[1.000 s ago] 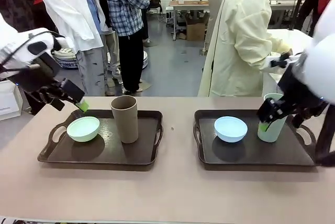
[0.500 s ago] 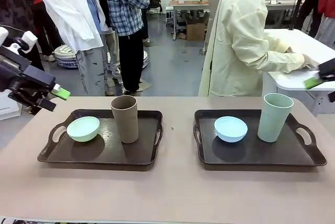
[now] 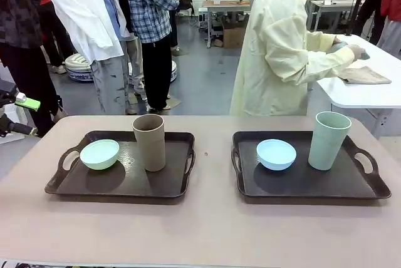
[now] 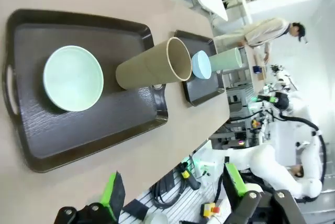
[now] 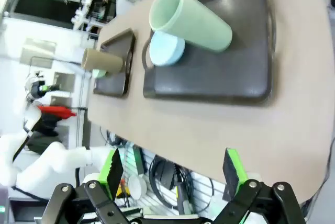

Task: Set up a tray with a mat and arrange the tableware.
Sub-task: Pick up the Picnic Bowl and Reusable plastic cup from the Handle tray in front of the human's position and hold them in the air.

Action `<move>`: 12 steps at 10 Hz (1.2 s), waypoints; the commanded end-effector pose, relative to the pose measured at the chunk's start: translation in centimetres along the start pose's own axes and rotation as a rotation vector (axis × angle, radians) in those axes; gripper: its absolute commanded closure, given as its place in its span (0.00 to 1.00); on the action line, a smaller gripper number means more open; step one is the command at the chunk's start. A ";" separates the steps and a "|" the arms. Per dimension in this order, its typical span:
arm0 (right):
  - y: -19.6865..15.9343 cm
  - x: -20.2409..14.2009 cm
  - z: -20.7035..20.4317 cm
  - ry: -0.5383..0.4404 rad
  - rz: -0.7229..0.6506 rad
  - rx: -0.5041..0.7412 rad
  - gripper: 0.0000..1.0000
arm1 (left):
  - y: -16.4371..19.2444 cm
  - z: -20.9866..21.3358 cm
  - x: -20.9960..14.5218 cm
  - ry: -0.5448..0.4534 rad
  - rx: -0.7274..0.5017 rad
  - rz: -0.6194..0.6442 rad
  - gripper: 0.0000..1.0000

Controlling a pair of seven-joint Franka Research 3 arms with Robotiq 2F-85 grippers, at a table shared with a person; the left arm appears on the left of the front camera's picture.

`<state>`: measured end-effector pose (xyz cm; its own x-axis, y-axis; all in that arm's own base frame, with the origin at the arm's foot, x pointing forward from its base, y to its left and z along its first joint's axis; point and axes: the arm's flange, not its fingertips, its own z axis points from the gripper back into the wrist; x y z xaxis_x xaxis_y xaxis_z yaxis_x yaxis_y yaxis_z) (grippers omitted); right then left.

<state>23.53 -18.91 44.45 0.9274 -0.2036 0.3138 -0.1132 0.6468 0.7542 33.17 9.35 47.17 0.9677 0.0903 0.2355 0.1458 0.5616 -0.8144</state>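
Two dark trays sit side by side on the table. The left tray carries a mint green bowl and an upright brown tumbler. On the right tray are a light blue bowl and a pale green tumbler. My left gripper hangs open and empty beyond the table's left edge, off to the side of the mint bowl. My right gripper is open and empty, well clear of the pale green tumbler. A brownish sheet, perhaps the mat, lies on a side table.
A person in a pale yellow coat stands at the far side, turned toward the white side table with both hands just beyond the sheet. Other people stand behind at the left. Bare tabletop runs along the front and between the trays.
Both arms pulled away from the trays: the left swung out past the table's left edge, the right left the front view. The person turned to the side table.
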 end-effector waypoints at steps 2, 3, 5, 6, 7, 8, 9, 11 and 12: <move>-0.5 -4.9 -7.9 0.059 0.019 -0.008 0.00 | 1.1 -1.0 1.4 0.017 -0.032 0.033 0.00; -0.4 -4.8 -8.2 0.069 0.018 -0.016 0.00 | 0.6 -1.9 1.5 0.013 -0.027 0.032 0.00; 0.2 -4.5 -8.7 0.048 0.053 0.003 0.00 | 0.1 -2.3 1.5 0.019 0.017 0.001 0.00; -1.8 0.8 -3.4 0.096 0.004 -0.002 0.00 | 0.7 -2.2 1.4 0.034 -0.012 0.050 0.00; -1.8 0.8 -3.4 0.096 0.004 -0.002 0.00 | 0.7 -2.2 1.4 0.034 -0.012 0.050 0.00; -1.8 0.8 -3.4 0.096 0.004 -0.002 0.00 | 0.7 -2.2 1.4 0.034 -0.012 0.050 0.00; -1.8 0.8 -3.4 0.096 0.004 -0.002 0.00 | 0.7 -2.2 1.4 0.034 -0.012 0.050 0.00; -1.8 0.8 -3.4 0.096 0.004 -0.002 0.00 | 0.7 -2.2 1.4 0.034 -0.012 0.050 0.00; -1.8 0.8 -3.4 0.096 0.004 -0.002 0.00 | 0.7 -2.2 1.4 0.034 -0.012 0.050 0.00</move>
<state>25.66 -17.66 41.62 0.9581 -0.1446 0.2473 -0.0936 0.6578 0.7474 34.92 8.08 45.86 0.9822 0.0901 0.1650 0.0868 0.5614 -0.8230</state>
